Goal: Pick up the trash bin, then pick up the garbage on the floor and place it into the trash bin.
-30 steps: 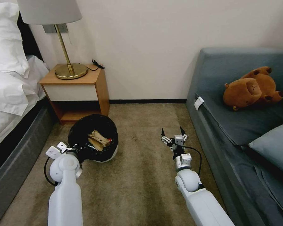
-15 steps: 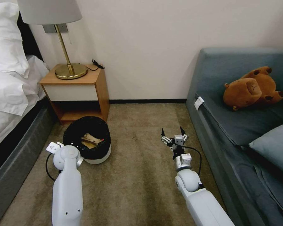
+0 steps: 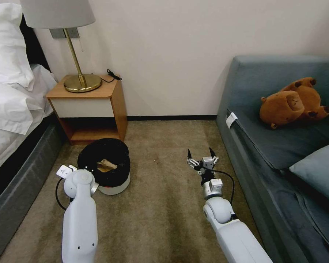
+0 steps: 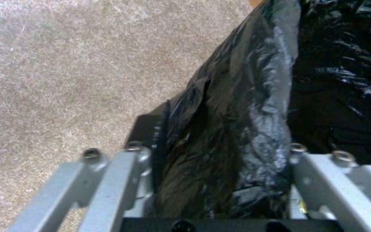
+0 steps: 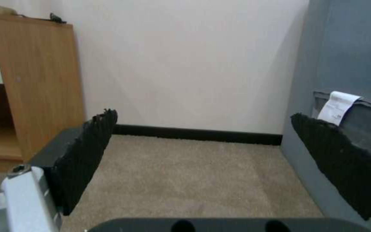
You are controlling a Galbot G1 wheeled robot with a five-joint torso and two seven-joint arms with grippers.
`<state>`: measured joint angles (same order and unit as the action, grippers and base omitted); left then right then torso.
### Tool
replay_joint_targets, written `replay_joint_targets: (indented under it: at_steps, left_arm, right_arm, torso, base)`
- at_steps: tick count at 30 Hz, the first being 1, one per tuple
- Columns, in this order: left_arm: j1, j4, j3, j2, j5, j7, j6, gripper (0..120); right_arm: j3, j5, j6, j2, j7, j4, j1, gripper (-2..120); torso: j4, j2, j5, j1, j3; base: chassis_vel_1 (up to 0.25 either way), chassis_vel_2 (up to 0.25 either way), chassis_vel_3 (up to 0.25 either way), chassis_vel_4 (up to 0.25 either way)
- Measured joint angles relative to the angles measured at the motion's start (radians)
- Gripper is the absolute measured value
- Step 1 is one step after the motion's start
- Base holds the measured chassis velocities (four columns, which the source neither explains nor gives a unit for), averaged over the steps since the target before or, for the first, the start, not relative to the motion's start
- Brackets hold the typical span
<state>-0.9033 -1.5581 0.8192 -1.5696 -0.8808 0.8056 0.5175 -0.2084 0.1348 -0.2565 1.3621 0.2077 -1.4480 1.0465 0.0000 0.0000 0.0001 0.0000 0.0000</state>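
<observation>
Carpet (image 3: 164, 204) lies bare between trash bin (image 3: 115, 188) and sofa (image 3: 245, 153).

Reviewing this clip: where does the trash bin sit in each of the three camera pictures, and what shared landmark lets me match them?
Head view: the trash bin stands on the carpet before the nightstand, at the left gripper.
Left wrist view: its black bag rim runs between the gripper's fingers.
Right wrist view: not in it; the open right gripper faces the wall.
Shared landmark: the carpet.
</observation>
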Motion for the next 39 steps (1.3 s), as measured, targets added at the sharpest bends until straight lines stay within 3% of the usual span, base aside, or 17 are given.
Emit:
replay_joint_targets:
  at_steps: [13,15,17,18,19,21,22,26,27,28,29,30,32,34,35,36,39]
  left_arm:
    - [-0.051,-0.073,-0.001,-0.003,0.03,-0.051,0.011,96]
    - [-0.081,-0.113,-0.003,-0.002,0.058,-0.134,0.01,100]
    - [-0.091,-0.125,-0.003,-0.002,0.073,-0.166,0.008,100]
    - [-0.108,-0.148,-0.002,-0.002,0.104,-0.23,0.005,100]
    - [-0.108,-0.148,-0.002,-0.002,0.104,-0.23,0.005,100]
    - [-0.144,-0.193,-0.003,-0.003,0.216,-0.372,-0.018,100]
    - [-0.144,-0.193,-0.003,-0.003,0.216,-0.372,-0.018,100]
    - [-0.187,-0.234,-0.009,-0.008,0.391,-0.535,-0.079,100]
    - [-0.187,-0.234,-0.009,-0.008,0.391,-0.535,-0.079,100]
    - [-0.207,-0.249,-0.013,-0.011,0.459,-0.623,-0.093,100]
    - [-0.207,-0.249,-0.013,-0.011,0.459,-0.623,-0.093,100]
    - [-0.227,-0.254,-0.019,-0.013,0.548,-0.712,-0.125,100]
    - [-0.235,-0.256,-0.02,-0.014,0.58,-0.742,-0.137,100]
    - [-0.274,-0.262,-0.033,-0.014,0.686,-0.848,-0.208,100]
    - [-0.274,-0.262,-0.033,-0.014,0.686,-0.848,-0.208,100]
    - [-0.289,-0.247,-0.046,-0.012,0.725,-0.887,-0.27,100]
    - [-0.295,-0.236,-0.053,-0.01,0.743,-0.902,-0.297,100]
  right_arm:
    - [0.0,0.0,0.0,0.0,0.0,0.0,0.0,100]
    - [0.0,0.0,0.0,0.0,0.0,0.0,0.0,100]
    - [0.0,0.0,0.0,0.0,0.0,0.0,0.0,100]
    - [0.0,0.0,0.0,0.0,0.0,0.0,0.0,100]
    - [0.0,0.0,0.0,0.0,0.0,0.0,0.0,100]
    - [0.0,0.0,0.0,0.0,0.0,0.0,0.0,100]
    - [0.0,0.0,0.0,0.0,0.0,0.0,0.0,100]
    - [0.0,0.0,0.0,0.0,0.0,0.0,0.0,100]
    - [0.0,0.0,0.0,0.0,0.0,0.0,0.0,100]
    - [0.0,0.0,0.0,0.0,0.0,0.0,0.0,100]
    - [0.0,0.0,0.0,0.0,0.0,0.0,0.0,100]
    - [0.0,0.0,0.0,0.0,0.0,0.0,0.0,100]
    - [0.0,0.0,0.0,0.0,0.0,0.0,0.0,100]
    - [0.0,0.0,0.0,0.0,0.0,0.0,0.0,100]
    - [0.0,0.0,0.0,0.0,0.0,0.0,0.0,100]
    - [0.0,0.0,0.0,0.0,0.0,0.0,0.0,100]
    - [0.0,0.0,0.0,0.0,0.0,0.0,0.0,100]
  torso:
    - [0.0,0.0,-0.0001,0.0,0.0]
    - [0.0,0.0,-0.0002,0.0,0.0]
    - [0.0,0.0,-0.0001,0.0,0.0]
    - [0.0,0.0,-0.0001,0.0,0.0]
    - [0.0,0.0,-0.0001,0.0,0.0]
    - [0.0,0.0,0.0,0.0,0.0]
    - [0.0,0.0,0.0,0.0,0.0]
    - [0.0002,0.0,0.0,0.0,0.0]
    - [0.0002,0.0,0.0,0.0,0.0]
    - [0.0001,0.0,0.0,0.0,0.0]
    - [0.0001,0.0,0.0,0.0,0.0]
    - [0.0,0.0,0.0,0.0,0.0]
    - [-0.0001,0.0,-0.0001,0.0,0.0]
    - [0.0001,0.0,-0.0001,0.0,0.0]
    - [0.0001,0.0,-0.0001,0.0,0.0]
    - [0.0,0.0,0.0002,0.0,0.0]
    - [0.0,0.0,-0.0002,0.0,0.0]
  base:
    - [0.0,0.0,0.0,0.0]
    - [0.0,0.0,0.0,0.0]
    - [0.0,0.0,0.0,0.0]
    - [0.0,0.0,0.0,0.0]
    - [0.0,0.0,0.0,0.0]
    - [0.0,0.0,0.0,0.0]
    - [0.0,0.0,0.0,0.0]
    - [0.0,0.0,0.0,0.0]
    - [0.0,0.0,0.0,0.0]
    - [0.0,0.0,0.0,0.0]
    - [0.0,0.0,0.0,0.0]
    - [0.0,0.0,0.0,0.0]
    - [0.0,0.0,0.0,0.0]
    - [0.0,0.0,0.0,0.0]
    - [0.0,0.0,0.0,0.0]
    - [0.0,0.0,0.0,0.0]
    - [0.0,0.0,0.0,0.0]
